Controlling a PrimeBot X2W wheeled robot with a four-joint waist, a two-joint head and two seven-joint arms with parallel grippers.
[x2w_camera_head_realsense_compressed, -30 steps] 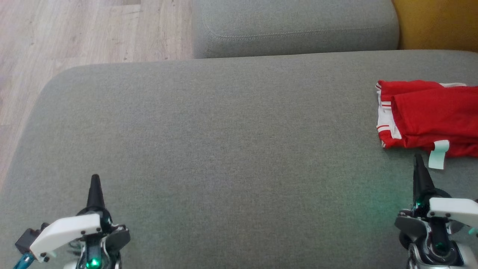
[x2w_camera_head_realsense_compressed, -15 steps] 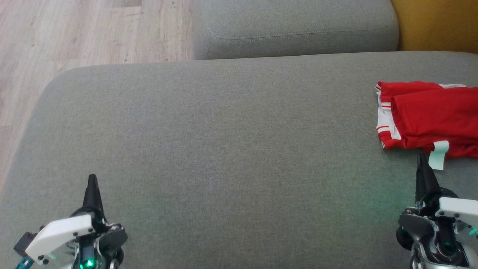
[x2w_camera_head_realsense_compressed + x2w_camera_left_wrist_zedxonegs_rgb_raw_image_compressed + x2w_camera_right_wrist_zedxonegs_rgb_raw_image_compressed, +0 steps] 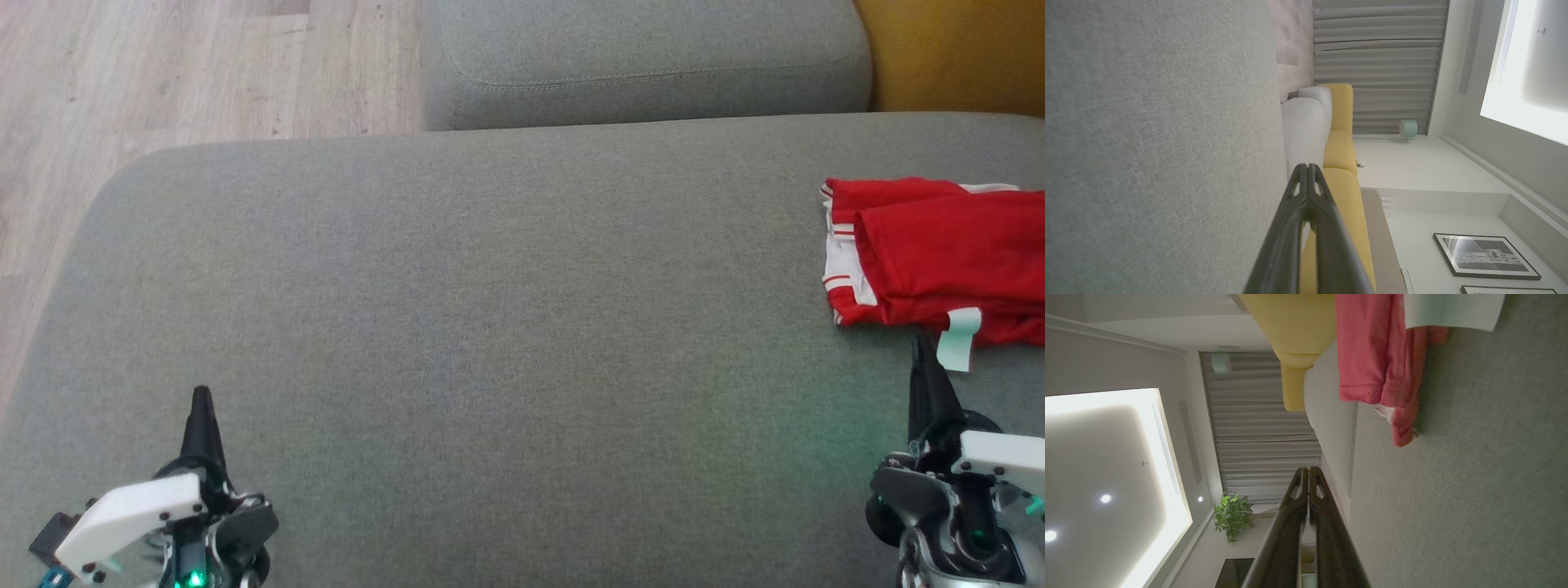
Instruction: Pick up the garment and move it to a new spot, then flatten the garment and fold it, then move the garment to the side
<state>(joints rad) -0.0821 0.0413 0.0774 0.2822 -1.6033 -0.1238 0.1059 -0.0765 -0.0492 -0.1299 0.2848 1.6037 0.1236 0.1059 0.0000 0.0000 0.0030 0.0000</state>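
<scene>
Since the folded garment (image 3: 939,253) lies aside at the right edge of the sofa cushion (image 3: 490,327), task judged complete | left hand (image 3: 201,394) clenched, empty | right hand (image 3: 921,343) clenched, empty, just beside garment

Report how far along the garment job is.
Done, by the look of it: the red garment lies folded at the right side of the grey cushion. In hand: nothing; the left gripper and right gripper are both shut and empty. Left: apparently nothing.
</scene>
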